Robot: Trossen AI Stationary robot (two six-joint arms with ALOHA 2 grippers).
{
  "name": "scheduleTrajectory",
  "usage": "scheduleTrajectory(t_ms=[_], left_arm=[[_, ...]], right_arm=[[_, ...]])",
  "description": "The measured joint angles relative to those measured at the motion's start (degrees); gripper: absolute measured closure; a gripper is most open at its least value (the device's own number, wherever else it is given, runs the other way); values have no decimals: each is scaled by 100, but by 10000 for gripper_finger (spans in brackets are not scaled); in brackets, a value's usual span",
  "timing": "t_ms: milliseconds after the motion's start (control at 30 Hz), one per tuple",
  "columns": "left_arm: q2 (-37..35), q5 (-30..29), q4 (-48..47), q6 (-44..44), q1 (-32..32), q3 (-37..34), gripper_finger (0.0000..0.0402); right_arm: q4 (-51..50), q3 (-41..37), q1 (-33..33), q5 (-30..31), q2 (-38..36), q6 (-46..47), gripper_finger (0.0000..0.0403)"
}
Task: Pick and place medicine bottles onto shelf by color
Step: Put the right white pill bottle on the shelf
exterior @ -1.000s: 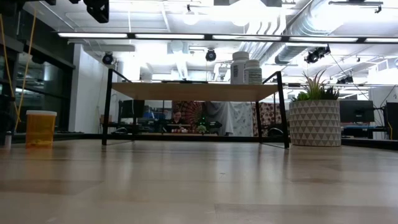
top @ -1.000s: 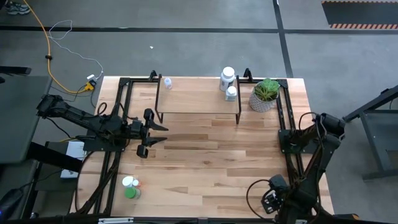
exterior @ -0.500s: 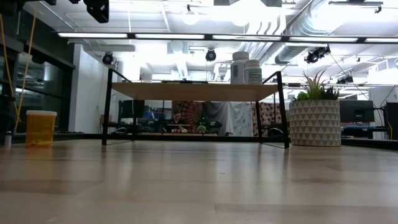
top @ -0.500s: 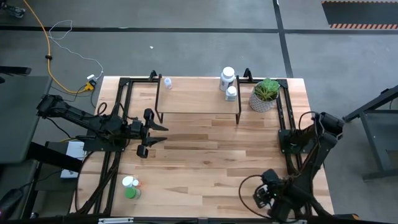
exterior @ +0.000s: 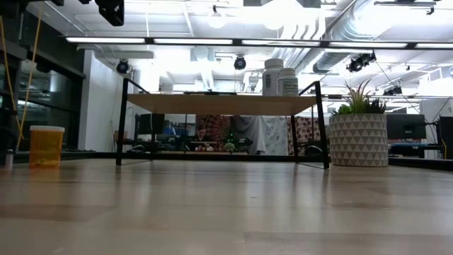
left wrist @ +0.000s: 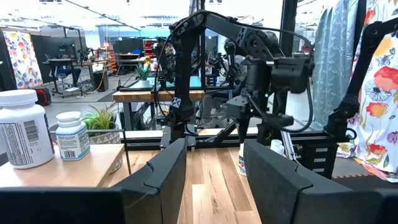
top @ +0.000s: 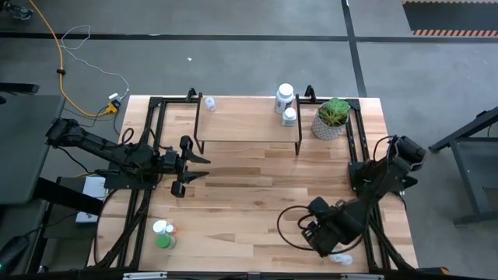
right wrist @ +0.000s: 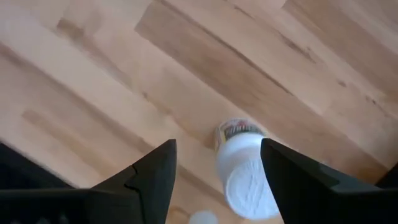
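Note:
The shelf (top: 247, 124) stands at the table's far side. Two white-capped bottles (top: 285, 97) (top: 289, 117) stand on its right end and a small one (top: 208, 103) on its left end. White, orange and green bottles (top: 163, 235) are grouped near the near-left corner. My left gripper (top: 204, 168) hovers open left of the shelf's front. My right gripper (right wrist: 217, 146) is open above the near-right part of the table and points down. A white bottle (right wrist: 245, 168) stands on the wood below it, and another white cap (right wrist: 202, 218) shows beside that bottle.
A potted plant (top: 333, 118) stands right of the shelf. Black frame rails (top: 152, 132) run along the table's left and right sides. An orange bottle (exterior: 46, 145) shows in the low view. Bare wood (top: 249, 194) lies between the shelf and the near edge.
My right arm has swung from the near-right corner toward the table's left and slightly toward the far edge. That has uncovered a white bottle near the near edge. The left arm has kept still.

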Motion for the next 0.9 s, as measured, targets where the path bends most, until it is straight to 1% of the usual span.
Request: scheduleTrajectory(t_ms=[67,133,367,467,567,667,800,900], left_arm=[[0,0,-6,0,0,0,253],[0,0,-26,0,0,0,253],[0,0,-28,-1,0,0,253],[0,0,-28,0,0,0,253],[0,0,-28,0,0,0,253],[0,0,-28,0,0,0,253],[0,15,-28,0,-2,0,253],[0,15,-29,0,0,0,253]], right_arm=[[27,0,15,-144,-97,11,178],[28,0,84,-172,-204,223,178],[-57,0,456,227,-405,410,178],[-79,-24,531,171,-405,439,178],[-168,-50,538,1,-405,662,176],[-173,-50,532,-93,-405,757,157],[-167,-50,534,-137,-405,686,117],[-166,-50,534,-286,-405,733,103]])
